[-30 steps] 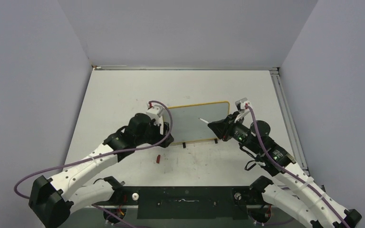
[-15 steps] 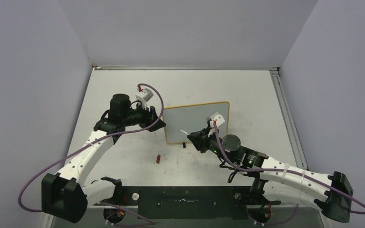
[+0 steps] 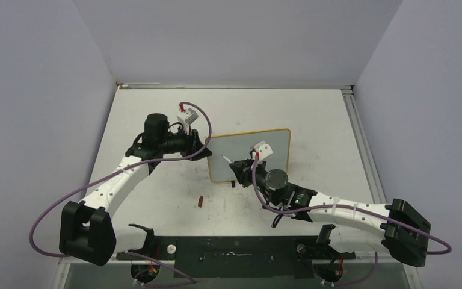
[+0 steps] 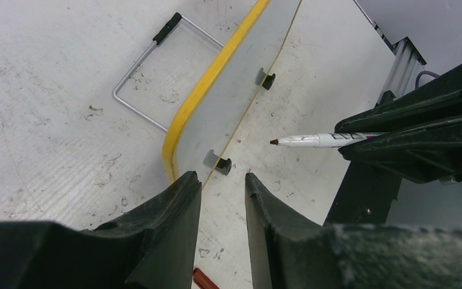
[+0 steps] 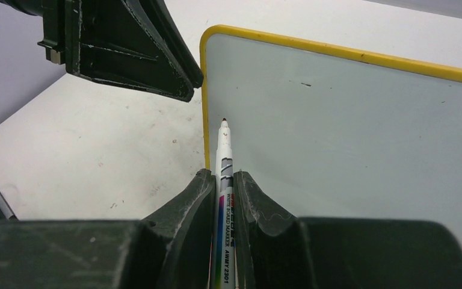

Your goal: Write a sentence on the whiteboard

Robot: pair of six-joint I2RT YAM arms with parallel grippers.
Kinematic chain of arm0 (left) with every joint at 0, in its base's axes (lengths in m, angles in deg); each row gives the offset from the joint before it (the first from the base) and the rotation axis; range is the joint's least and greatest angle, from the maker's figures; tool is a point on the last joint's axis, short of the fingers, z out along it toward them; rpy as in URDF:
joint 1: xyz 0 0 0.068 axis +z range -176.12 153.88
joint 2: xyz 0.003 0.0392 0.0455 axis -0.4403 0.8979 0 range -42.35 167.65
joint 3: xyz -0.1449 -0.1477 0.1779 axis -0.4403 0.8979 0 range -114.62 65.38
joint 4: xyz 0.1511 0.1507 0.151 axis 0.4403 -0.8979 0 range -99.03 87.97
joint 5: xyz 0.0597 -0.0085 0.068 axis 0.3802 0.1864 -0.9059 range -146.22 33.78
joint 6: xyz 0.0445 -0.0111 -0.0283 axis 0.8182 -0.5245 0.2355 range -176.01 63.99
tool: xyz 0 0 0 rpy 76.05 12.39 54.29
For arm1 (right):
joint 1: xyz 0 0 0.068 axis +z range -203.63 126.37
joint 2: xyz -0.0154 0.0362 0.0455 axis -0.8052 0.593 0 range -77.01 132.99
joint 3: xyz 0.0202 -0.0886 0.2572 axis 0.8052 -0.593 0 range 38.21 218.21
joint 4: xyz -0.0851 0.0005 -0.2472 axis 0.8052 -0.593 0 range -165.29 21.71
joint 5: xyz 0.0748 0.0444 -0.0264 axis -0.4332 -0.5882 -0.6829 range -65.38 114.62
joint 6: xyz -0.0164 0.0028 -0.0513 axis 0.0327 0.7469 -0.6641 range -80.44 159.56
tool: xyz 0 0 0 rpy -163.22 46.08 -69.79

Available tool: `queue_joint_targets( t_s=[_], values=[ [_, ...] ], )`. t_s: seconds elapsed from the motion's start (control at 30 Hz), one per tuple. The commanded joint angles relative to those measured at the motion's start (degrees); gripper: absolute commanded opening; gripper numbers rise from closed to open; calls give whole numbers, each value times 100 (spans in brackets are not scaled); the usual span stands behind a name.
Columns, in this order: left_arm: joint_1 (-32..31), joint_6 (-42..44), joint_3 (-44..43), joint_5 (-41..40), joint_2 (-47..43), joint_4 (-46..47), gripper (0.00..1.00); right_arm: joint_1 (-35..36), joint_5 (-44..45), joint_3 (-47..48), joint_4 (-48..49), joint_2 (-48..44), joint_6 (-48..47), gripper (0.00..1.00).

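The whiteboard (image 3: 275, 146) has a yellow rim and stands tilted on the table. Its grey-white face (image 5: 337, 132) is blank apart from one tiny speck; no sentence shows on it. My right gripper (image 3: 236, 168) is shut on the white marker pen (image 5: 224, 158), uncapped, with its dark red tip still well short of the face near the board's left rim. My left gripper (image 3: 207, 153) is open and empty, its fingertips (image 4: 187, 183) right beside the board's left corner. The left wrist view shows the rim (image 4: 212, 77) and the marker (image 4: 319, 140).
The marker's red cap (image 3: 199, 201) lies on the table in front of the board and also shows in the left wrist view (image 4: 204, 280). A wire stand (image 4: 133, 83) and two small black clips (image 4: 267, 78) sit behind and under the board.
My right arm has swung left, carrying the marker from the board's right part to its left edge. My left arm has moved from the board's near-left corner to its left edge.
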Motion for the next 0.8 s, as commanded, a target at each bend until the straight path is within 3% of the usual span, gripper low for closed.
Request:
queue_joint_targets(
  t_s=[0.0, 0.63, 0.7, 0.77],
  values=[
    [25, 91, -195, -43, 54, 345, 30, 107, 164, 327, 591, 181, -238, 5],
    [-120, -106, -105, -382, 296, 537, 15, 1571, 3074, 1355, 75, 1317, -1013, 5],
    [-156, -94, -101, -484, 290, 510, 16, 1576, 3129, 1364, 69, 1356, -886, 5],
    [-155, -102, -123, -616, 302, 457, 23, 1582, 3168, 1380, 47, 1387, -835, 5]
  ],
)
